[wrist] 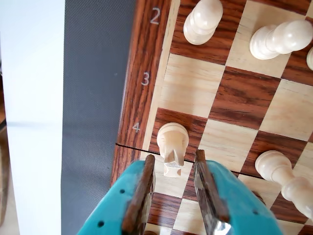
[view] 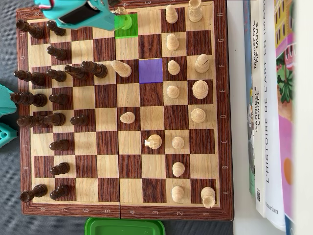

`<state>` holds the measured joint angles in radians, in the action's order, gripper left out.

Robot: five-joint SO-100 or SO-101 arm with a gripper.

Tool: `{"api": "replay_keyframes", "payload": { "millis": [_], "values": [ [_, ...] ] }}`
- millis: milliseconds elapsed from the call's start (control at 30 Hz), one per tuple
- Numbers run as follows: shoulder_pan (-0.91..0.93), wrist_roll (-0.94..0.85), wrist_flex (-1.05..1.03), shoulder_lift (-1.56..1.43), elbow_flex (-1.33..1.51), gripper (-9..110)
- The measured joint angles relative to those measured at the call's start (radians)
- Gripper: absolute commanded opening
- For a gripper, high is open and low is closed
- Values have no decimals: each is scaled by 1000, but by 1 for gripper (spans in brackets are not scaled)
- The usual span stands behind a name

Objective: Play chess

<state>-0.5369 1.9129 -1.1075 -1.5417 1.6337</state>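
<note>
The chessboard point(view: 151, 161) fills most of the overhead view on a grey surface point(wrist: 93, 98), with books point(view: 266, 107) along its right side and a green lid point(view: 124, 226) below it. Dark pieces crowd the left files, pale ones the right. Two squares are tinted in that view: a green one point(view: 131, 30) at the top edge under the arm, and a purple one point(view: 150, 71) a little lower and to the right. The teal gripper point(wrist: 173, 169) has its fingers point(wrist: 142, 191) spread, one on each side of a pale knight point(wrist: 172, 144), not yet touching it as far as the wrist view shows. The knight stands upright on the edge file beside the number 4, its base just beyond the fingertips, so closing around its head looks like the next step. A pale bishop point(wrist: 281, 174) stands near the right finger and could be brushed.
</note>
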Motion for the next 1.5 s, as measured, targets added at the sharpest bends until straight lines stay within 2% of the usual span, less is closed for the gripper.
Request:
{"api": "replay_keyframes", "payload": {
  "millis": [367, 900, 1500],
  "values": [
    [51, -6, 0, -144, 0, 13],
    [351, -196, 0, -520, 115, 13],
    [571, -239, 299, -977, 546, 13]
  ]
}}
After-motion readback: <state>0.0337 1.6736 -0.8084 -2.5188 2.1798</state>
